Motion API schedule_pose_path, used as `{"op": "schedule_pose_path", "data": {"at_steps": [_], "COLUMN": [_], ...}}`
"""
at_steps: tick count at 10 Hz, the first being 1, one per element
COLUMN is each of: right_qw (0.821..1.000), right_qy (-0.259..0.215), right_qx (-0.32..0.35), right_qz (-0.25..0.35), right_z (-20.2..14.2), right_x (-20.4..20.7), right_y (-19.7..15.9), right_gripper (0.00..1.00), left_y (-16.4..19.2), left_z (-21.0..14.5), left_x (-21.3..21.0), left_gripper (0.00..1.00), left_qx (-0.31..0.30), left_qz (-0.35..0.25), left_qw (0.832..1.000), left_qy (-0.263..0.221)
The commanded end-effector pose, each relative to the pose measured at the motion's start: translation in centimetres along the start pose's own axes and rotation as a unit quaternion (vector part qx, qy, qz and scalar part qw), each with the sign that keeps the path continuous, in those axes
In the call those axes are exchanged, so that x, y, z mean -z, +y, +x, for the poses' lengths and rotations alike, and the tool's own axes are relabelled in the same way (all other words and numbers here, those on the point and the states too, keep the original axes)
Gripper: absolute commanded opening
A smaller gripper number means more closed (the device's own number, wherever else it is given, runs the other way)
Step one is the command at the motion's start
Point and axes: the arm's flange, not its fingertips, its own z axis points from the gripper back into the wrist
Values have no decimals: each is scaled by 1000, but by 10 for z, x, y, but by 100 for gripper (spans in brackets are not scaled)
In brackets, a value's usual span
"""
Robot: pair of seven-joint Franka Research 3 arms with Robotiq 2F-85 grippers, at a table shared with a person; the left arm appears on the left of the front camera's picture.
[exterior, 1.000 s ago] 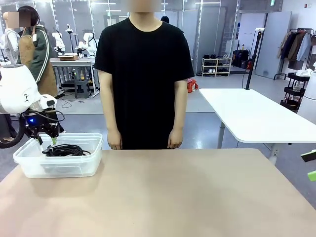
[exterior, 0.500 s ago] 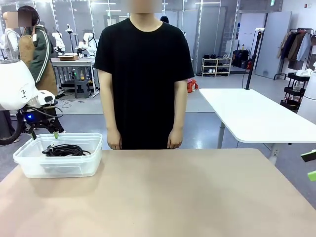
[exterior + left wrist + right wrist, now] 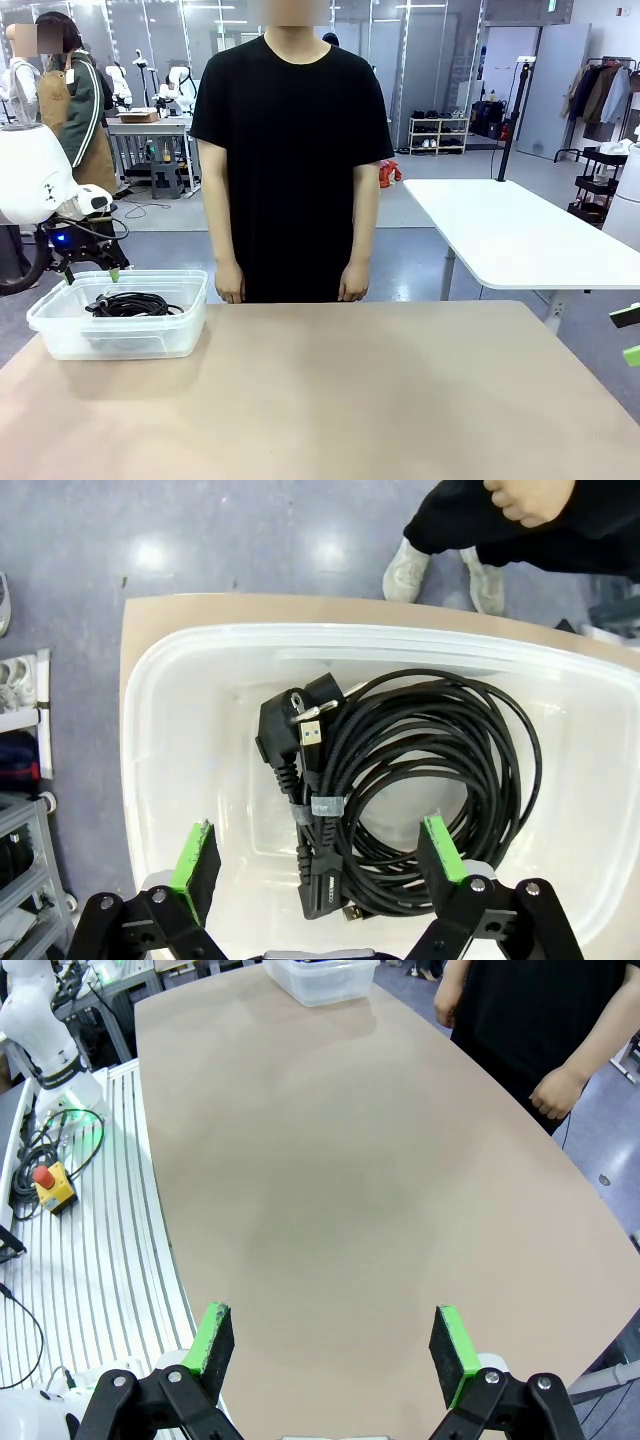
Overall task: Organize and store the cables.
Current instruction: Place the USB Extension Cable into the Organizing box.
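Your left gripper (image 3: 320,860) hangs above the clear plastic bin (image 3: 180,680), fingers spread wide, nothing between the green pads (image 3: 196,856). Straight below it, inside the bin, you've got the cables (image 3: 420,770): black cords coiled into one round bundle, w/ a pale tie (image 3: 325,805) around the strands and black plug ends (image 3: 285,720) lying toward the left pad's side. Pads are clear of the cords, no contact.

From the front, the left gripper (image 3: 90,270) sits just over the bin's (image 3: 120,335) far left rim, cables (image 3: 135,303) resting low in the bin.

Your right gripper (image 3: 335,1345) is also spread, empty, over bare tan table (image 3: 330,1180). Bin (image 3: 320,980) is well apart from it, at the far end of the table. Person's hand (image 3: 555,1090) hangs at the table edge, off to the right pad's side.
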Motion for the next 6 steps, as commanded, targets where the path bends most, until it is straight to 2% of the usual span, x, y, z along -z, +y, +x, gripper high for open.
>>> {"op": "schedule_pose_path", "data": {"at_steps": [1,6], "right_qw": [1000,1000], "right_qy": [-9,-9], "right_qx": [-8,-8], "right_qz": [0,0], "right_z": [-2,-2], "right_x": [1,1], "right_y": [-1,-1], "right_gripper": [100,100], "left_y": [0,0], "left_z": [0,0], "left_x": [1,1], "left_gripper": [100,100], "left_qx": [0,0], "left_qz": [0,0], "left_qw": [1000,1000], "left_qy": [1,1]}}
